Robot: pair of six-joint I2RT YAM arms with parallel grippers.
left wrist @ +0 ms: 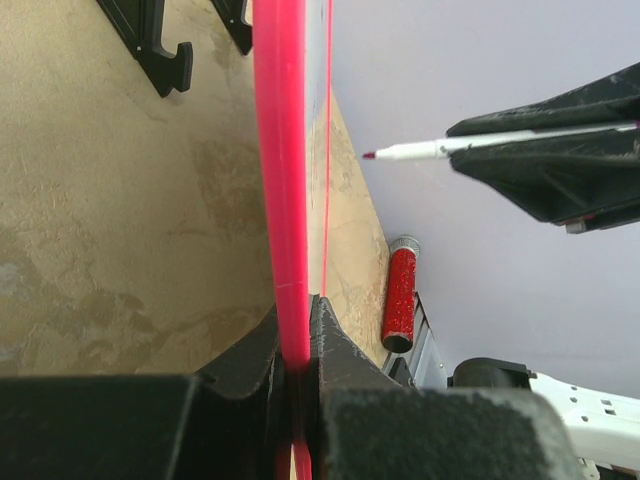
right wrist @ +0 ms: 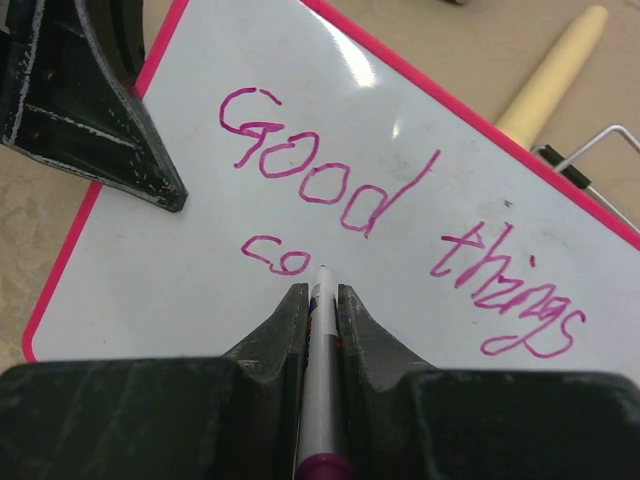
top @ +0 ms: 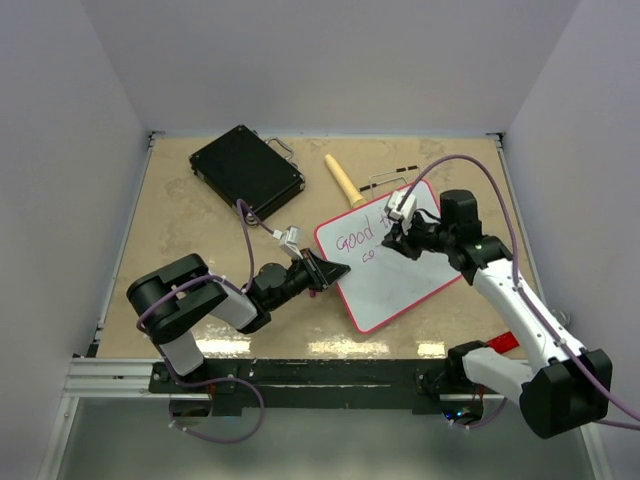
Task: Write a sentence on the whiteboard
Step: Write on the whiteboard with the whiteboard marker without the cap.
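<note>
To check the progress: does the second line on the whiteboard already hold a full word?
No: on the whiteboard, the sentence has only "co" under "Good things", with the marker tip beside it.

Small rectangular whiteboard (top: 400, 285): glossy white face, thin red-pink rim, rounded corners. Is held face up above the tabletop by the left gripper, right of centre, closer to the right edge than to the left and roughly midway between the far and near edges. Sits askew, one corner pointing at the near edge, the writing lines climbing toward the far right corner. Catches a patch of glare on the upper part of the face.

Sentence (right wrist: 370, 215): pink-purple handwriting, loose and uneven, only partly done. Reads "Good things" along the first line, with a large capital G. Shows just "co" beneath it, at the start of the second line under "Good".
</note>
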